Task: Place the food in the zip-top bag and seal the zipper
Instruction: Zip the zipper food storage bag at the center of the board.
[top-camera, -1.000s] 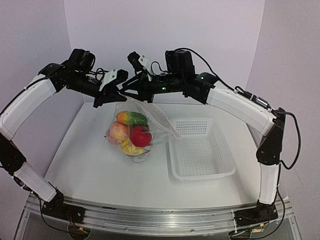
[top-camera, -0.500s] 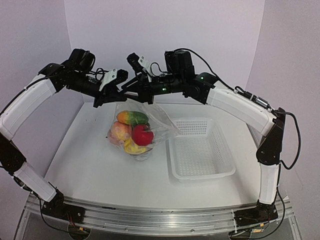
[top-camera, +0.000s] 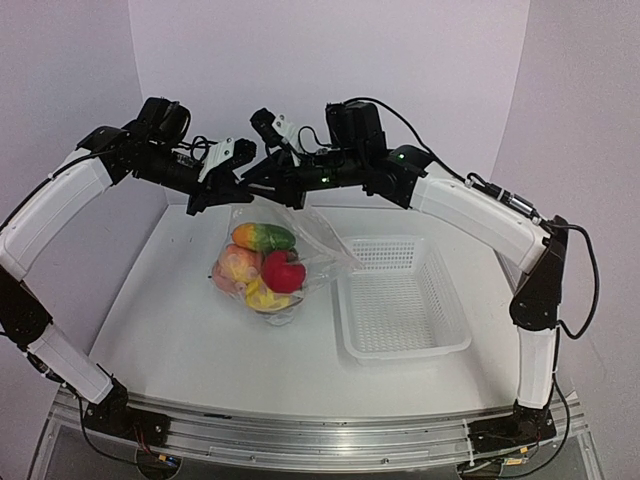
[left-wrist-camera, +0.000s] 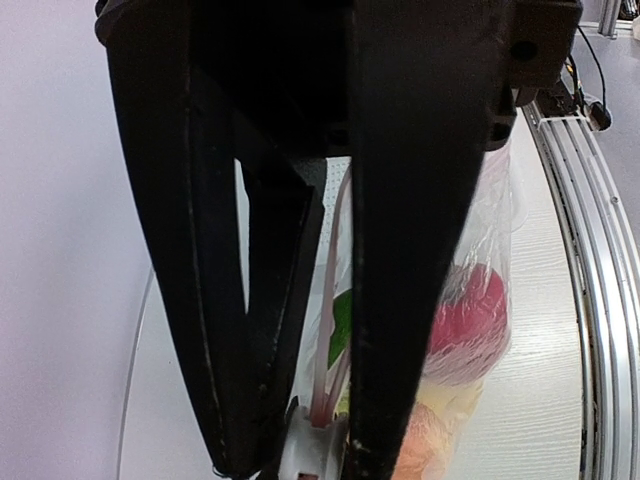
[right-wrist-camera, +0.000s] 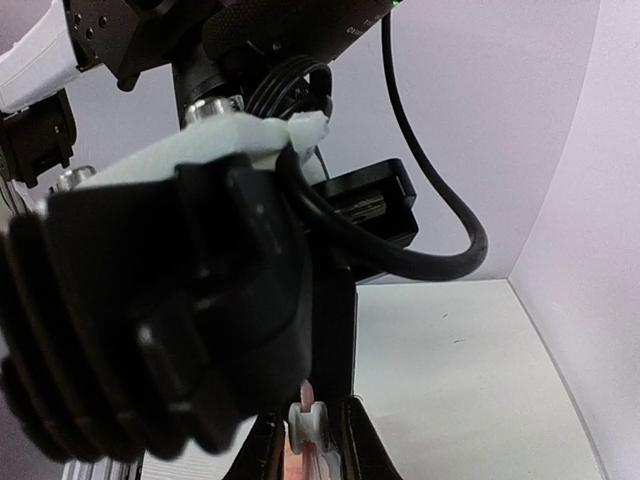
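1. Up at the far side of the table (top-camera: 180, 330), I have both arms meeting nose to nose, the left gripper (top-camera: 222, 190) just beside the right gripper (top-camera: 255, 178).
2. On my left wrist view, that gripper's fingers (left-wrist-camera: 410, 200) stand almost together, pinched on the zipper (left-wrist-camera: 336, 300), a pinkish strip running down between them.
3. On my right wrist view, the fingertips (right-wrist-camera: 362, 448) are still closing on a small white piece (right-wrist-camera: 304, 420) that sits on the same strip.
4. Below both grippers hangs the zip-top bag (top-camera: 312, 240), its clear film flaring out on the right gripper's side.
5. All the food I can see is inside it, bunched at the bottom, straight beneath the two grippers: a green-and-orange mango (top-camera: 265, 237) on top, a peach (top-camera: 237, 265) under the left gripper, a red pomegranate (top-camera: 283, 272) beside it and a yellow pepper (top-camera: 262, 297) lowest.
6. I cannot tell whether the bag's bottom rests on the table or hangs just above it.
7. Down and outward from the right gripper sits the white mesh basket (top-camera: 400, 350); the bag's flared corner reaches just beside its nearest wall.
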